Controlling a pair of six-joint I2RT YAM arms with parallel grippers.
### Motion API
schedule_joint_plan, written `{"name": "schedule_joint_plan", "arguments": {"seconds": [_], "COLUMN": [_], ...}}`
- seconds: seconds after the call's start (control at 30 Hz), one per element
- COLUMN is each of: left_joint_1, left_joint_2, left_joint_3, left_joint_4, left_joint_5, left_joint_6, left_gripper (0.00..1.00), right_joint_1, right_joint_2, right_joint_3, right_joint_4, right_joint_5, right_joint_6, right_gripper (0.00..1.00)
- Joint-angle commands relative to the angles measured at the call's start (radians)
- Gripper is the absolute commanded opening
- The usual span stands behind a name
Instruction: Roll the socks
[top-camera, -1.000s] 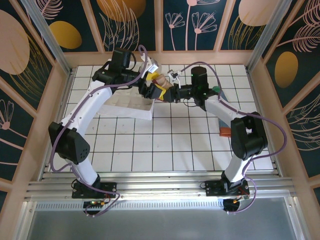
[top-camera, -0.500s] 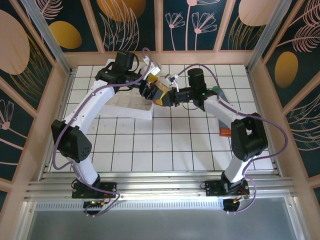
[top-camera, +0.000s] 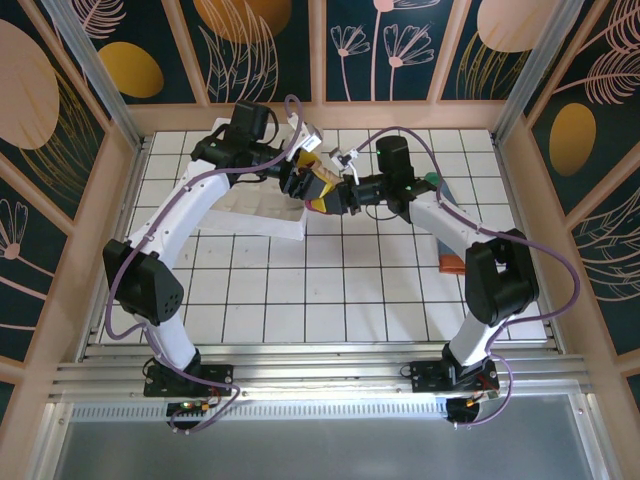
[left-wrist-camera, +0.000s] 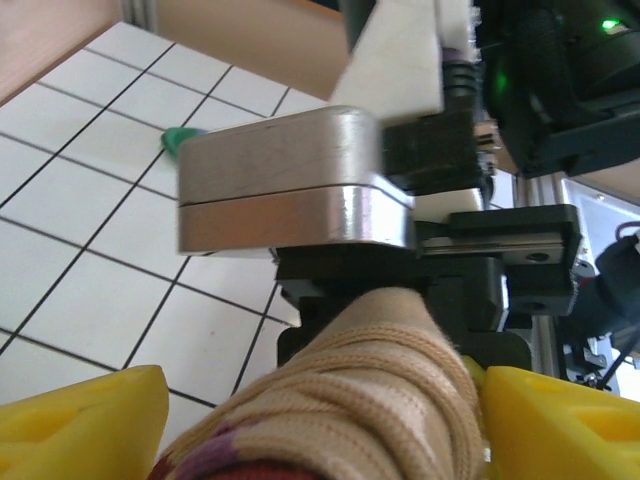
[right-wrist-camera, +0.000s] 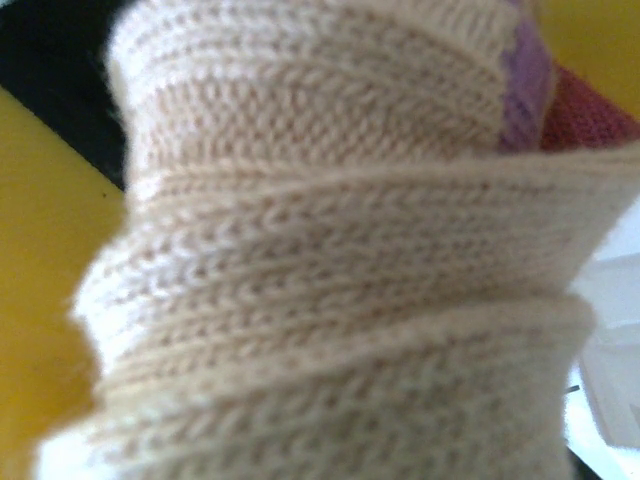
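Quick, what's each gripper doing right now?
Left gripper: fingers spread either side of the beige sock; grip cannot be told.
Right gripper: closed on the beige sock.

Bunched beige sock (right-wrist-camera: 330, 280) (some purple, red)

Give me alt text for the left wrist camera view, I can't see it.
A bunched beige sock sits at the bottom centre, between the left gripper's yellow jaws. Behind it are a silver box and black mount on the right arm, above a white tiled table.
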Motion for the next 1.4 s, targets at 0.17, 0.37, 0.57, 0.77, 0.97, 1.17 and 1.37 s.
{"name": "schedule_joint_plan", "arguments": {"seconds": [0.17, 0.37, 0.57, 0.77, 0.97, 1.17, 1.37], "left_joint_1": [-0.015, -0.018, -0.018, -0.019, -0.018, -0.018, -0.018], "left_joint_2": [0.029, 0.061, 0.077, 0.092, 0.124, 0.167, 0.203], "left_joint_3": [-0.033, -0.001, 0.05, 0.105, 0.177, 0.276, 0.351], "left_joint_4": [-0.02, -0.039, -0.057, -0.071, -0.105, -0.187, -0.273], "left_joint_5": [0.096, 0.09, 0.006, -0.061, -0.076, -0.078, -0.126], "left_joint_6": [-0.005, -0.046, -0.104, -0.214, -0.345, -0.399, -0.475], "left_gripper": [0.75, 0.24, 0.0, 0.0, 0.0, 0.0, 0.0], "right_joint_1": [0.017, 0.019, 0.004, -0.006, 0.049, 0.123, 0.191], "right_joint_2": [-0.036, -0.028, -0.042, -0.095, -0.168, -0.18, -0.188], "right_joint_3": [0.025, 0.033, -0.001, -0.06, -0.085, -0.062, -0.08], "right_joint_4": [0.025, 0.035, 0.076, 0.105, 0.037, -0.038, 0.024], "right_joint_5": [-0.05, -0.025, 0.067, 0.214, 0.528, 0.758, 1.01], "right_joint_6": [-0.004, 0.007, 0.016, -0.052, -0.3, -0.501, -0.571], "right_gripper": [0.0, 0.0, 0.26, 0.56, 0.58, 0.59, 0.59]}}
